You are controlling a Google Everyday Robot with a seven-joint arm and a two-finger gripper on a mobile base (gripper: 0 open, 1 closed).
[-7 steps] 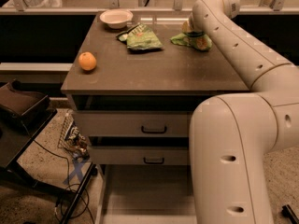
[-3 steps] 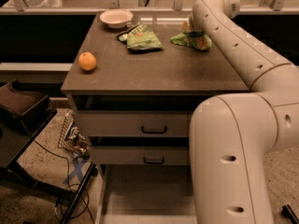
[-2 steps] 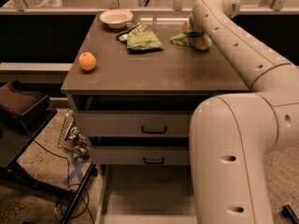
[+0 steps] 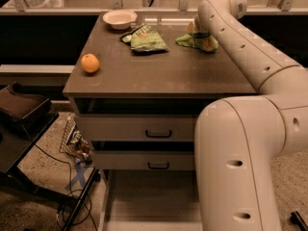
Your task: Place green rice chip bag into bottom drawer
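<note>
The green rice chip bag (image 4: 206, 42) lies at the back right of the cabinet's brown top, puffy, with orange-tan patches showing. My gripper (image 4: 198, 31) is right at the bag's top, reaching down from the far end of my white arm, which hides most of it. I cannot tell whether it grips the bag. The bottom drawer (image 4: 144, 198) is pulled out below the cabinet, showing a plain grey-beige floor; my arm covers its right part.
A flatter green bag with a dark edge (image 4: 147, 38), a white bowl (image 4: 119, 18) and an orange fruit (image 4: 90, 63) are on the top. Two shut drawers with black handles (image 4: 158, 134) sit above the open one. A dark stand (image 4: 24, 114) and cables are at left.
</note>
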